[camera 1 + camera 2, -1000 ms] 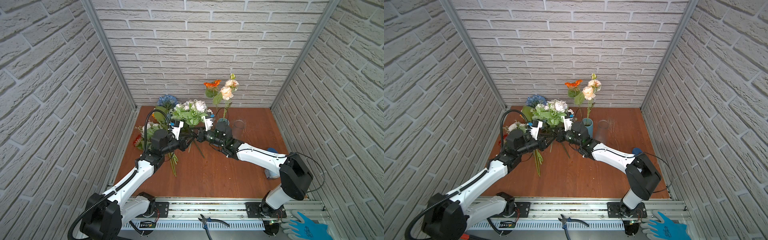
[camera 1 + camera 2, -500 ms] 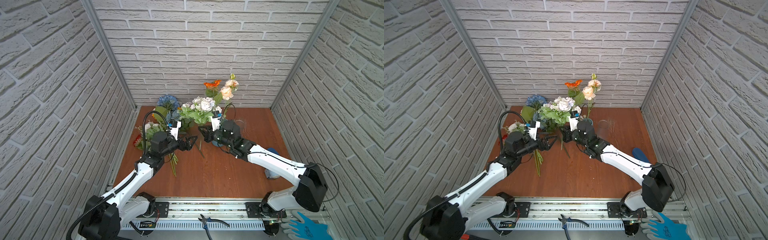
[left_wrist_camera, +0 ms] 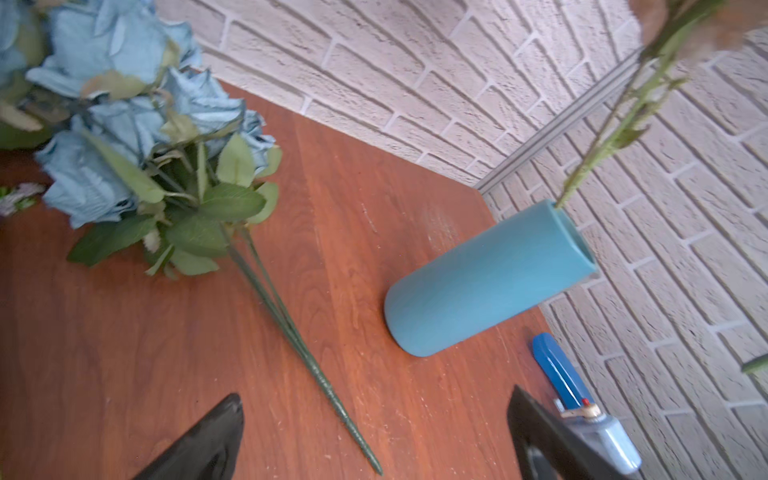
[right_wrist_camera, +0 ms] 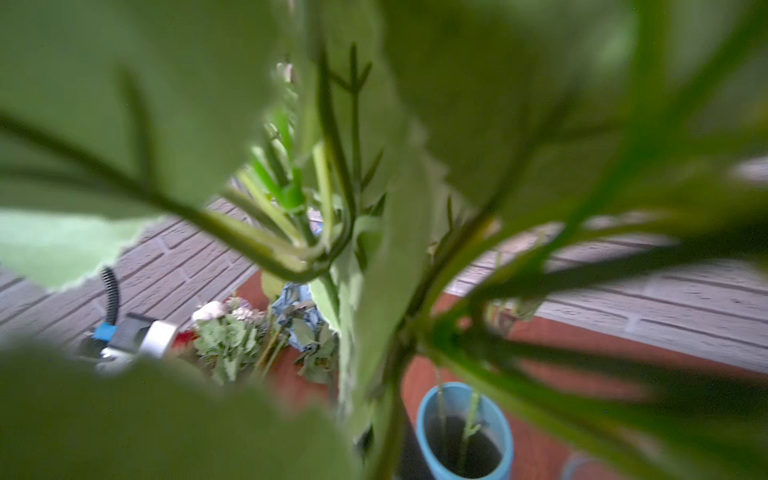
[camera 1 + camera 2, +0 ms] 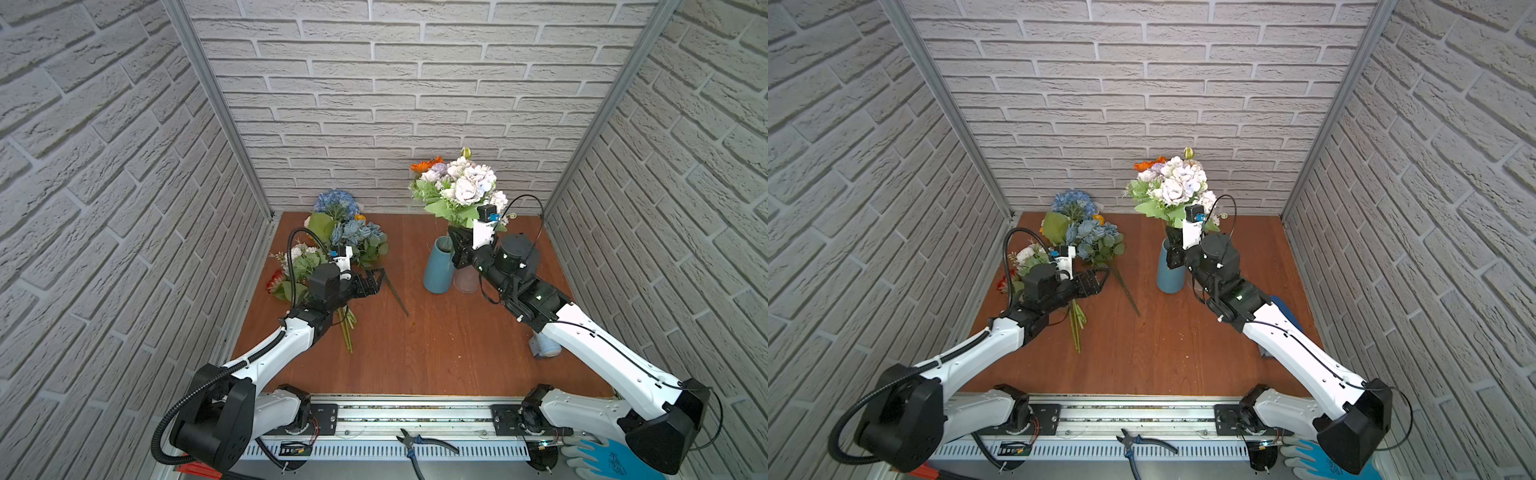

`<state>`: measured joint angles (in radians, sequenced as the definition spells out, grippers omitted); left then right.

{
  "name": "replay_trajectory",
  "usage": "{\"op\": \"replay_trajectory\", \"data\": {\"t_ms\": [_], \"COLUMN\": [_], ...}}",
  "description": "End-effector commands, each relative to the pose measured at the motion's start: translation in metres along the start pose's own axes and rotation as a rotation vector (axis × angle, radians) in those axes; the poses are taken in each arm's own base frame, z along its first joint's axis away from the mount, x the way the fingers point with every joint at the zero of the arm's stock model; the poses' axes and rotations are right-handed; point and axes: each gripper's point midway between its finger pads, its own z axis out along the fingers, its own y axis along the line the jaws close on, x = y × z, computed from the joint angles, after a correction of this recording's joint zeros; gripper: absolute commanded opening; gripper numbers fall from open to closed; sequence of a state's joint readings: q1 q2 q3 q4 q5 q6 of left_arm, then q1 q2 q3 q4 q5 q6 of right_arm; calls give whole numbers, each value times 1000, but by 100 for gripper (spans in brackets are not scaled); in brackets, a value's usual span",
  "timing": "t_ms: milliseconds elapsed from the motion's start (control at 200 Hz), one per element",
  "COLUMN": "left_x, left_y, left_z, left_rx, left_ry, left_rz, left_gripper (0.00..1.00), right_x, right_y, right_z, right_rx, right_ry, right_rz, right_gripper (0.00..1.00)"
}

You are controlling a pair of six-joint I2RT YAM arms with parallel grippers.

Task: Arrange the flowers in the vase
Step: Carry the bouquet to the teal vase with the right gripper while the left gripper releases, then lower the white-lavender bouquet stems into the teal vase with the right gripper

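My right gripper (image 5: 459,243) (image 5: 1173,247) is shut on the stem of a white and lilac bunch (image 5: 465,187) (image 5: 1177,185) and holds it upright just above the blue vase (image 5: 438,270) (image 5: 1170,274) (image 3: 486,282) (image 4: 463,432). Two thin stems stand in the vase, and an orange daisy (image 5: 426,165) peeks out behind the bunch. Leaves hide the right jaws in the right wrist view. My left gripper (image 5: 376,282) (image 5: 1098,280) (image 3: 376,415) is open and empty over the stems of the blue roses (image 5: 359,239) (image 3: 124,124) lying on the table.
A blue hydrangea (image 5: 336,203), a white bunch (image 5: 303,259) and a red bloom (image 5: 275,282) lie at the back left. A clear glass (image 5: 465,282) stands by the vase. A blue bottle (image 3: 559,374) lies under the right arm. Pliers (image 5: 424,442) and a glove (image 5: 602,457) lie in front.
The left gripper opened and let go of the white and lilac bunch, then moved down. The right gripper carried the bunch right and up, upright above the vase.
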<state>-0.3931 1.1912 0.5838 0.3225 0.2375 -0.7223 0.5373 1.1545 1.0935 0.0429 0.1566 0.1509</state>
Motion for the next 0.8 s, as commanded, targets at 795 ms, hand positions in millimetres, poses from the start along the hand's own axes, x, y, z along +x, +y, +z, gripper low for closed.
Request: {"op": "replay_trajectory", "data": {"t_ms": [795], "left_x": [3], "left_y": [25], "left_z": [-15], "left_rx": [-77], "left_ry": [-64], "left_rz": [-74], "left_gripper": [98], "right_x": [9], "right_y": [-25], "right_z": [51], "right_rx": [-33], "right_ry": [-386], "right_rz": [-91], "right_gripper": [6]}}
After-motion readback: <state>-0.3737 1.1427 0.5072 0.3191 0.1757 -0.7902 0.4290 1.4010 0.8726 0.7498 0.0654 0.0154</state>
